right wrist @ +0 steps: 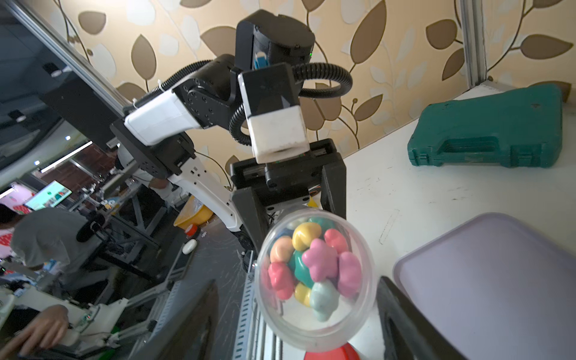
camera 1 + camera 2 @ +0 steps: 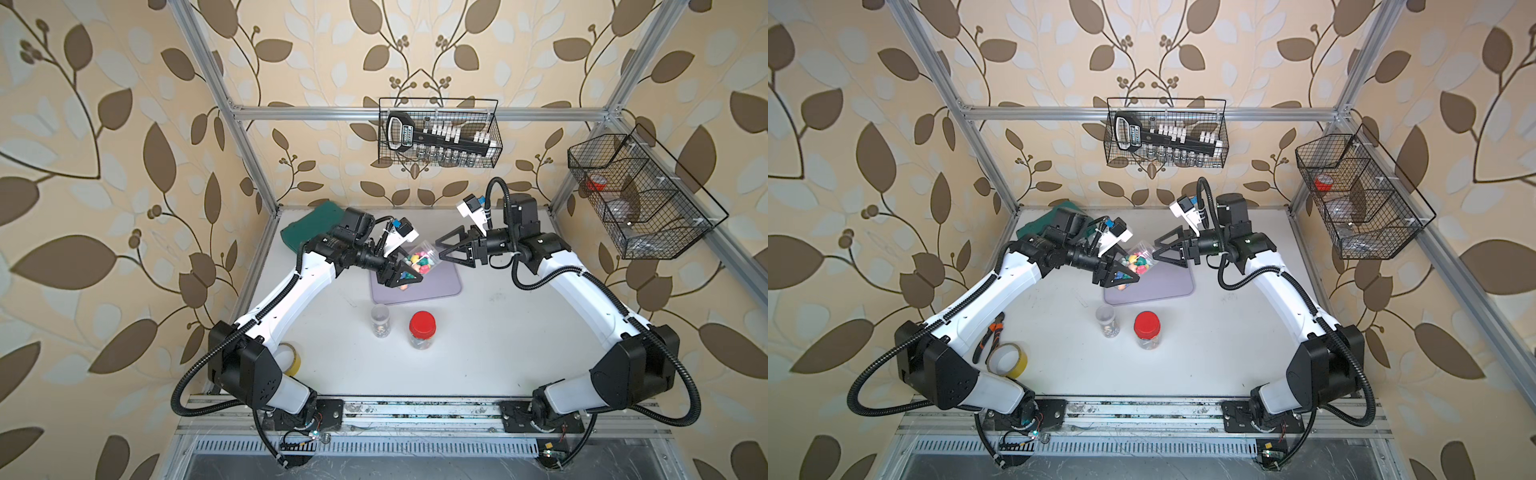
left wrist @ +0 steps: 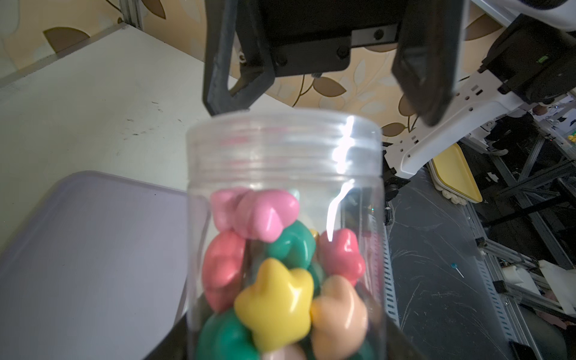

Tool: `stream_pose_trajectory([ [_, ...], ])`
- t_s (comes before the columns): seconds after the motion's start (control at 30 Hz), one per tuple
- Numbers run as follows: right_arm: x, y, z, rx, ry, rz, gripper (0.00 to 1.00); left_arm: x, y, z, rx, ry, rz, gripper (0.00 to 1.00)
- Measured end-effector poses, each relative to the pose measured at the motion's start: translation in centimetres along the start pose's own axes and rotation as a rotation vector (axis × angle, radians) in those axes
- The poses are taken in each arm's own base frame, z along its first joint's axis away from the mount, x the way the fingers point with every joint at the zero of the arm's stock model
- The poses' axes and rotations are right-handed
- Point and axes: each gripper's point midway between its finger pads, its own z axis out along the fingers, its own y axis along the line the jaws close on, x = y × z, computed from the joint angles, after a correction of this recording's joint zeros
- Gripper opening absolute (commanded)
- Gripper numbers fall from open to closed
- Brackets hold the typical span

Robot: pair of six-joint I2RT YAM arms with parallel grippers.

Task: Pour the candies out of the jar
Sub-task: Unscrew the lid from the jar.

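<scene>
A clear, lidded jar [image 2: 420,258] [image 2: 1138,261] [image 3: 283,162] [image 1: 314,311] is tilted above a purple tray [image 2: 446,284] [image 2: 1177,284]. Its lidded end points toward the right arm. The candies [image 2: 411,264] [image 3: 274,299] [image 1: 311,265] inside are glossy, flower-shaped pieces in pink, green, yellow and peach. My left gripper [image 2: 405,278] [image 2: 1121,278] is shut on the jar's body, near its base. My right gripper [image 2: 438,249] [image 2: 1155,250] [image 1: 296,327] is open, with its fingers [image 3: 218,103] standing on either side of the jar's mouth. The right fingers hold nothing.
A jar with a red lid [image 2: 422,330] and a small clear jar [image 2: 379,320] stand in front of the tray. A green tool case [image 2: 311,224] lies at the back left. A tape roll [image 2: 1009,359] and pliers [image 2: 988,336] lie front left. Wire baskets [image 2: 438,133] [image 2: 640,195] hang on the frame.
</scene>
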Motion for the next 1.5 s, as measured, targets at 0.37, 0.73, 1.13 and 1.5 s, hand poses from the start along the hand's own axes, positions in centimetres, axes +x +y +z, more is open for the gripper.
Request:
stream_pose_trajectory([
  [0.37,-5.1,-3.8,-1.7,0.173,-0.018,0.248,0.96,2.0,2.2,-0.2,-0.138,0.092,0.007,0.61],
  [0.73,1.8,-6.0,2.5,0.17,0.223,0.531,0.9,3.6,2.9,0.2,-0.213,0.181,0.045,0.61],
  [1.13,3.2,-5.4,3.0,0.161,0.265,0.573,0.86,3.6,3.0,0.2,-0.219,0.184,0.047,0.61],
  [1.5,4.5,-5.4,3.6,0.148,0.293,0.607,0.75,3.7,3.0,0.1,-0.22,0.187,0.045,0.61],
])
